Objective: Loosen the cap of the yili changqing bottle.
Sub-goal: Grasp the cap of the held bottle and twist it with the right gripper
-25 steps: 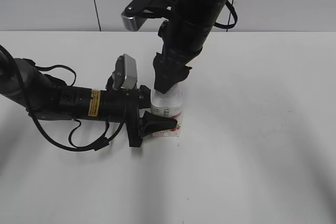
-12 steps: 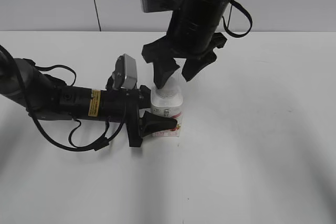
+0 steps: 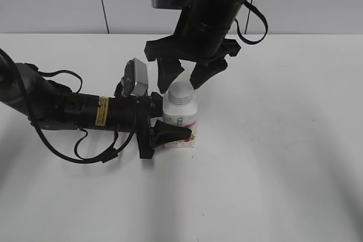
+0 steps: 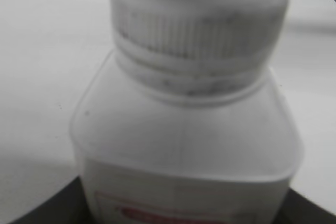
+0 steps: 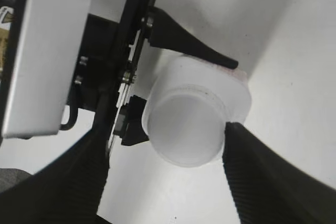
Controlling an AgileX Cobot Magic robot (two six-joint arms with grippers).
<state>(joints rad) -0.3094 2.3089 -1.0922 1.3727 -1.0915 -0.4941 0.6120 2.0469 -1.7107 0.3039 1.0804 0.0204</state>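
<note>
The table (image 3: 272, 157) is viewed from the front at a downward slant. The bottle (image 4: 184, 145) is seen very close, side-on and blurred, from the left wrist, and from directly above by the right wrist; its cap (image 5: 184, 129) appears in all three views.

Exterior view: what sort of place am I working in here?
Probably a lab or test bench: a bare white table, a plain pale panelled wall, and only the bottle between two robot arms.
</note>
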